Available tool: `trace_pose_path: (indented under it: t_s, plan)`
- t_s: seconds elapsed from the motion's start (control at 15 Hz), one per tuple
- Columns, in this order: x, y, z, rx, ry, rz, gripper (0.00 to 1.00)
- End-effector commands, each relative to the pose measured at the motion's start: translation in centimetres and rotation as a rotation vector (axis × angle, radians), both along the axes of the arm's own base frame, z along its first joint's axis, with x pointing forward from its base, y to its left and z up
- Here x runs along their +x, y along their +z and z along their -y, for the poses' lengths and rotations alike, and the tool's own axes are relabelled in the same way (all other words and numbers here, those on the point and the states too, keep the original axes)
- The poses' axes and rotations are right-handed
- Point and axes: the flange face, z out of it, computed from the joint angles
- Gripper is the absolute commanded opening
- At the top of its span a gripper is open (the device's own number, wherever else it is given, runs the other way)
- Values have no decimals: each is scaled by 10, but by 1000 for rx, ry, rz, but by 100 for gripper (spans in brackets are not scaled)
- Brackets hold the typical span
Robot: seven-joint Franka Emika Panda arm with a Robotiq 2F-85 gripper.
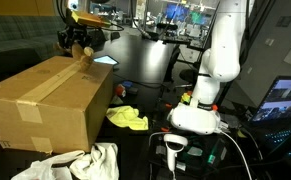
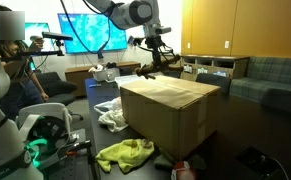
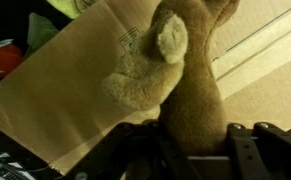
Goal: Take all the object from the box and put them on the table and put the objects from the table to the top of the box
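Observation:
The small brown lumpy toy (image 3: 175,70) hangs over the top of the big cardboard box (image 3: 75,90), with my gripper (image 3: 188,136) opening at its lower end. In both exterior views the gripper (image 1: 78,44) (image 2: 157,60) is above the far end of the box (image 1: 50,95) (image 2: 170,110), the toy (image 1: 83,52) just over the taped seam. A yellow cloth (image 1: 127,119) (image 2: 125,153) lies on the dark table (image 1: 150,135) beside the box. Nothing of the box's inside shows.
A white cloth (image 1: 80,163) (image 2: 110,115) lies on the table next to the box. My white base (image 1: 200,110) stands beside the yellow cloth. A red and white item (image 3: 5,55) sits past the box edge. Monitors and chairs stand behind.

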Motion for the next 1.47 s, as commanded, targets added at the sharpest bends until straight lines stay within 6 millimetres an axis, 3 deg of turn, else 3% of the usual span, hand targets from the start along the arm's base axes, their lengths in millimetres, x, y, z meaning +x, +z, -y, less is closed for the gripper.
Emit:
trace_pose_path:
  t_s: [0.0,0.27,0.4,1.07,1.4]
  plan:
    - [19,4,-14,-6,32,-30,58]
    - [-3,-6,-11,-13,126,-29,90]
    - [-17,-8,-3,-17,163,-22,99]
    - [-111,-30,46,-15,189,-54,100]
    - [-139,-78,61,-50,306,-153,100]
